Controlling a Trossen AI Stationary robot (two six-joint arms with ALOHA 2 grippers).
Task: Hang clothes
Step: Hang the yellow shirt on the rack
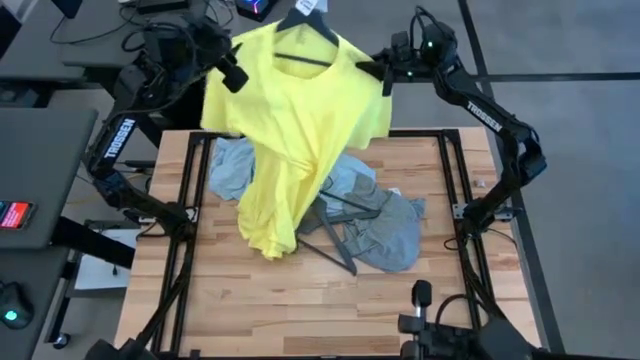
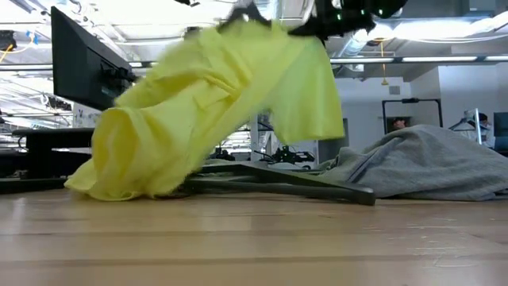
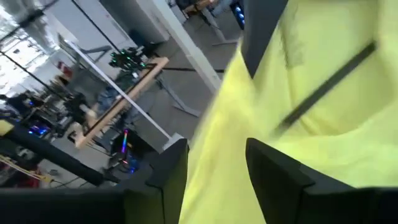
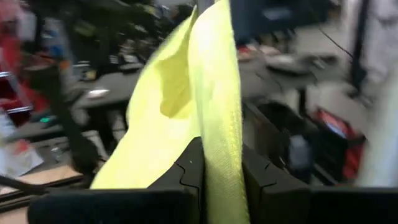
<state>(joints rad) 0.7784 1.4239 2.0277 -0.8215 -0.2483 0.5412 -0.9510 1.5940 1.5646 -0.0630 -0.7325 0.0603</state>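
Observation:
The neon-yellow T-shirt (image 1: pixel 300 120) is held up over the table's far edge, and its lower end (image 1: pixel 270 235) lies bunched on the wood. A dark hanger (image 1: pixel 305 40) sits in its neck opening. My left gripper (image 1: pixel 233 73) is part open at the shirt's left side and my right gripper (image 1: pixel 384 72) is shut on its right side. The pale blue shirt (image 1: pixel 228 170) and the grey T-shirt (image 1: pixel 392 232) lie crumpled on the table, partly under the yellow one. My left gripper is part open and empty in front of the yellow shirt's left shoulder and sleeve area (image 3: pixel 214 155). That part is lifted clear, and the cloth runs slanting down from it to the table. My right gripper pinches a fold of the yellow shirt at its right shoulder, by the sleeve (image 4: pixel 219 146), between its two fingers (image 4: pixel 194 168). The fold stands up out of the fingers. The sleeve (image 2: pixel 305 95) hangs slack below, clear of the table.
A second dark hanger (image 1: pixel 335 240) lies on the table between the yellow shirt's lower end and the grey T-shirt; it also shows in the low view (image 2: pixel 294 187). A black frame (image 1: pixel 455 200) borders the wooden table. Bare wood (image 1: pixel 300 310) lies toward the near edge.

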